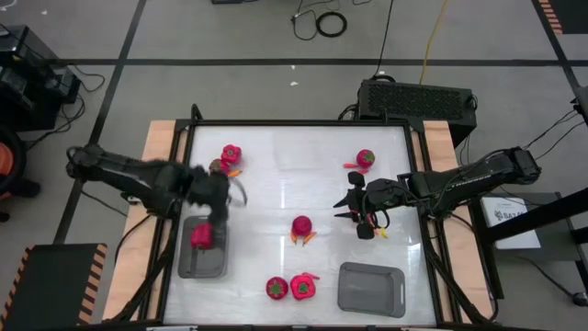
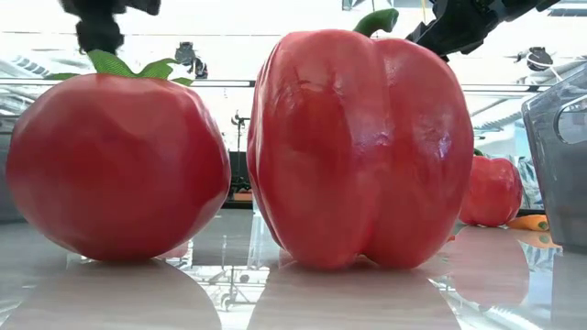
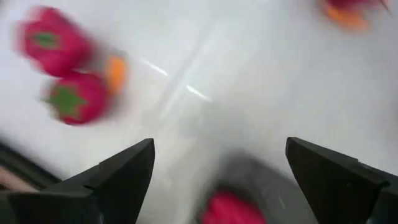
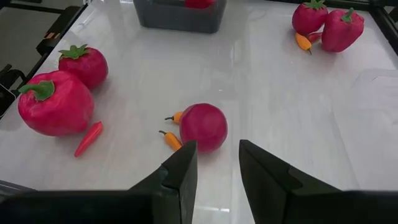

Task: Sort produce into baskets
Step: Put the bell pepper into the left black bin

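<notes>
My left gripper (image 1: pixel 220 202) (image 3: pixel 217 180) hangs open above the left grey basket (image 1: pixel 204 262), in which a magenta pepper (image 1: pixel 201 235) (image 3: pixel 233 208) lies. My right gripper (image 1: pixel 347 208) (image 4: pixel 217 165) hovers over the table's middle right, its fingers a narrow gap apart with nothing between them. Just beyond it a round red piece (image 4: pixel 203 127) rests on the table with two small orange peppers (image 4: pixel 171 138). A tomato (image 2: pixel 119 165) and a pepper (image 2: pixel 367 147) stand near the front edge. More produce (image 1: pixel 230 156) lies at the far left, and a tomato (image 1: pixel 365 158) at the far right.
A second grey basket (image 1: pixel 371 288) stands at the near right with nothing in it. A faint clear tray (image 4: pixel 379 93) lies toward the far middle. A black perforated box (image 1: pixel 415 97) sits beyond the table's far edge. Bare table shows between the groups of produce.
</notes>
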You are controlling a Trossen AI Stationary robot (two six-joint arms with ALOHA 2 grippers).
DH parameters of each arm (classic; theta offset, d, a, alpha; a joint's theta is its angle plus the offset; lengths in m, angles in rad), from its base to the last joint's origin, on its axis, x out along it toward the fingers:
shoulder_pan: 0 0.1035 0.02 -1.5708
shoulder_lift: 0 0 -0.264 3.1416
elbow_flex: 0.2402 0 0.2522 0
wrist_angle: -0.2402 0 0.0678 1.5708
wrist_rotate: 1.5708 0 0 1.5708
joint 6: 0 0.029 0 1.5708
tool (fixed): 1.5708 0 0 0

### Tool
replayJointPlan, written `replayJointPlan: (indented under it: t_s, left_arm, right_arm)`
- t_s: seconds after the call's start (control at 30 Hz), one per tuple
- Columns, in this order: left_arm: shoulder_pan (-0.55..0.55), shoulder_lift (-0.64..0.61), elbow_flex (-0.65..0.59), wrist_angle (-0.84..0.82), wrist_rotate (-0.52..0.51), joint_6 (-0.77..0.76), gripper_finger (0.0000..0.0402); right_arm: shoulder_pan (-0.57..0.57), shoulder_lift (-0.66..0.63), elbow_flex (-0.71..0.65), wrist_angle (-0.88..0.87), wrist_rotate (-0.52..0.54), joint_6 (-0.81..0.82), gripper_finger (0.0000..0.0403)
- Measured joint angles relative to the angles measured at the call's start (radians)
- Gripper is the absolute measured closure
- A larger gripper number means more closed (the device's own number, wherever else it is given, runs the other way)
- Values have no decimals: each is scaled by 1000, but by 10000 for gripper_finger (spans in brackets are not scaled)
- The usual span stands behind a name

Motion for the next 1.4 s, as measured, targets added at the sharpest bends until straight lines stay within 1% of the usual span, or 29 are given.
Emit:
replayJointPlan:
  t_s: [0.1, 0.23, 0.3, 0.4, 0.5, 0.6, 0.77, 0.9, 1.1, 1.4]
  left_arm:
    - [194, -5, 0, 38, 3, 110, 34]
    - [461, 51, -11, 103, 85, 254, 34]
    - [585, 104, -13, 125, 90, 269, 34]
    - [745, 194, -13, 132, 100, 240, 34]
    - [839, 280, -14, 141, 126, 251, 34]
    - [877, 339, -14, 192, 131, 293, 34]
    - [886, 387, -14, 285, 162, 338, 34]
    - [887, 416, -14, 291, 159, 338, 34]
    - [887, 463, -14, 300, 97, 316, 34]
    - [888, 519, -14, 342, 90, 319, 34]
  right_arm:
    - [-5, 0, 0, 1, 1, 10, 292]
    - [-9, 0, 0, 6, 1, 25, 292]
    - [-9, 0, 0, 7, 0, 50, 292]
    - [-9, 0, 0, 6, 0, 94, 292]
    - [-9, 0, 0, 6, 0, 137, 292]
    - [-9, 0, 0, 5, 0, 164, 292]
    - [-9, 0, 0, 4, 0, 173, 292]
    - [-9, 0, 0, 4, 0, 173, 292]
    - [-9, 0, 0, -1, 0, 170, 292]
    - [-9, 0, 0, -11, -2, 169, 292]
